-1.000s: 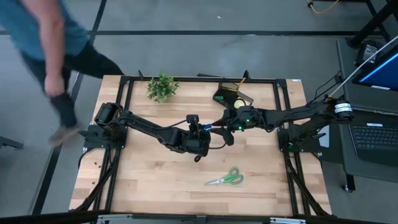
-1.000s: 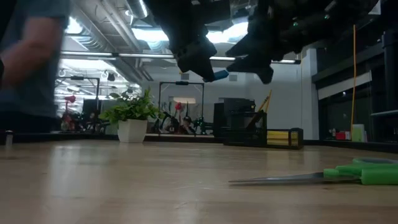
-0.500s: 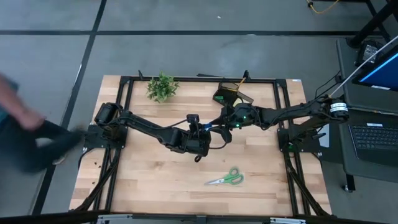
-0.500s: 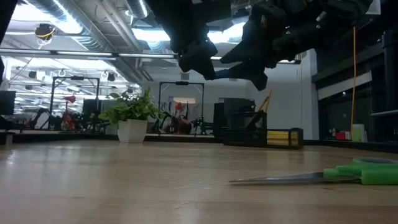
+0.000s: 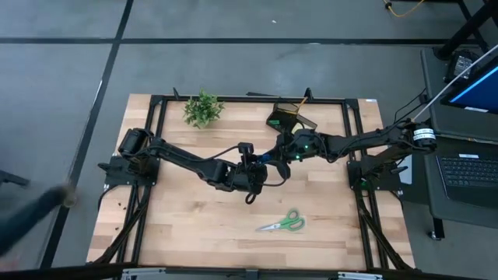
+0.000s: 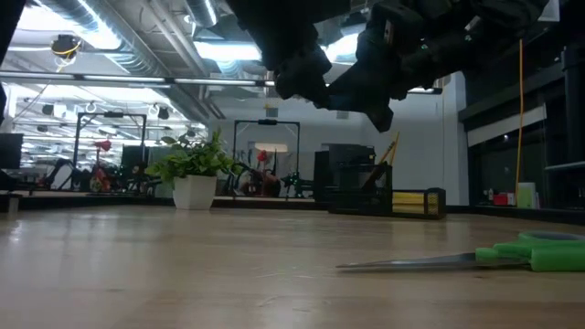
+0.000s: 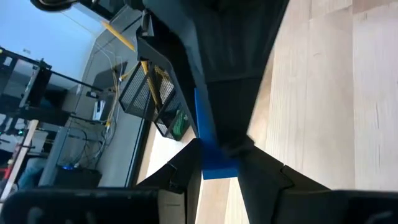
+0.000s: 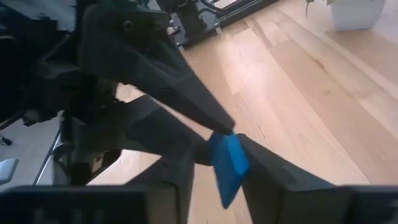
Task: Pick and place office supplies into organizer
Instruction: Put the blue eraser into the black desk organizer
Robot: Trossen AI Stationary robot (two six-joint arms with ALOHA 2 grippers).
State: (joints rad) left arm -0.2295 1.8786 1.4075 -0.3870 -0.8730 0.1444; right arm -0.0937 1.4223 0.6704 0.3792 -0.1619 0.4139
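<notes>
Since the earlier frames, the left gripper (image 5: pixel 264 168) has stayed up against the right gripper (image 5: pixel 274 161) above mid-table. A small blue rectangular eraser (image 8: pixel 227 164) is held by the left gripper while the right gripper's fingers close around it. Green-handled scissors (image 5: pixel 284 223) are left flat on the wooden table (image 5: pixel 179 225), and the black angular organizer (image 5: pixel 285 119) is seen at the far edge.

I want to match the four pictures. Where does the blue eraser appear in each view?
High view: blue eraser shows as a small blue spot at table centre, between the two grippers.
Low view: not visible; dark arms cover that place.
Left wrist view: eraser at centre, between dark fingers.
Right wrist view: eraser at lower centre, between dark fingers.
Shared landmark: the black organizer, absent only from the right wrist view.
</notes>
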